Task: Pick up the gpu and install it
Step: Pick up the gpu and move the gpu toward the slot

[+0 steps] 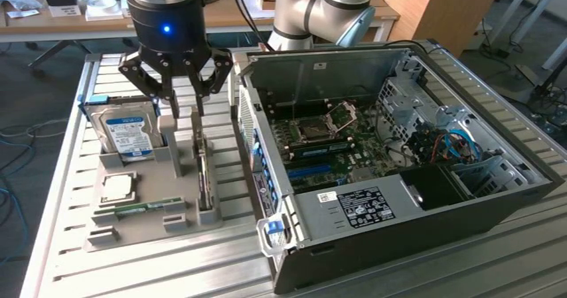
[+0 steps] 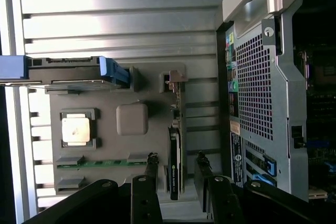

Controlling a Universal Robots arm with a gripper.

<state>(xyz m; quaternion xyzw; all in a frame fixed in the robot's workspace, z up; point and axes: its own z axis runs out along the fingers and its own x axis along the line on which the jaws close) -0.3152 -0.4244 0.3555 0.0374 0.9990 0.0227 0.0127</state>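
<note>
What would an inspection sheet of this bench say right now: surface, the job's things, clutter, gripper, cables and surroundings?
Surface: slatted metal table, bearing a gray parts tray and an open computer case.
Job's things: gpu stands on edge in a tray slot, not yet lifted.
Clutter: hard drive, processor and memory stick, all in the tray.
Gripper: gripper is open over the tray; in the wrist view its fingers sit either side of the gpu's edge.
Cables: blue cables inside the case; black cable beside the arm.
Surroundings: second robot arm, wooden desk behind.
</note>
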